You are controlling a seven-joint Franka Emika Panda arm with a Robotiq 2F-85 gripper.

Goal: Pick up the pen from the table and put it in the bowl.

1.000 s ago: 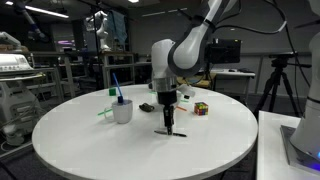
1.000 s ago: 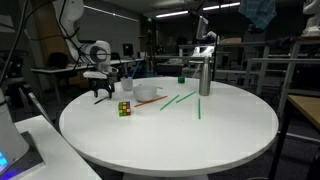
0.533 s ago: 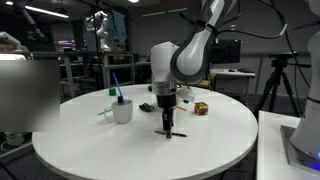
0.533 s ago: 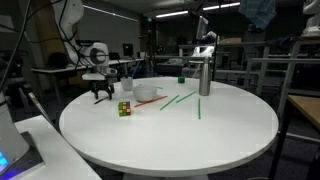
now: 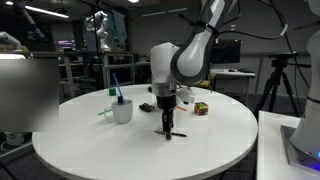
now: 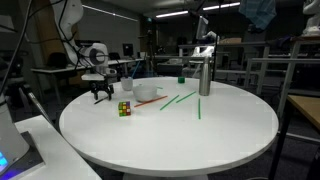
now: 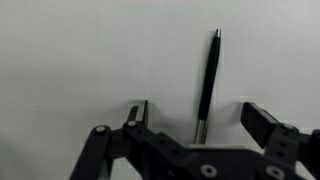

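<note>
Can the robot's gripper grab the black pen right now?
Probably yes. In the wrist view the pen lies on the bare table between the open fingers, with nothing else near it. The gripper looks low over it.

The arm (image 5: 168,60) is glossy white, built of rounded, bulbous segments with darker seams at the joints. Its gripper (image 5: 168,131) is black, with slim linkage fingers (image 7: 262,120) and round pivot pins.
</note>
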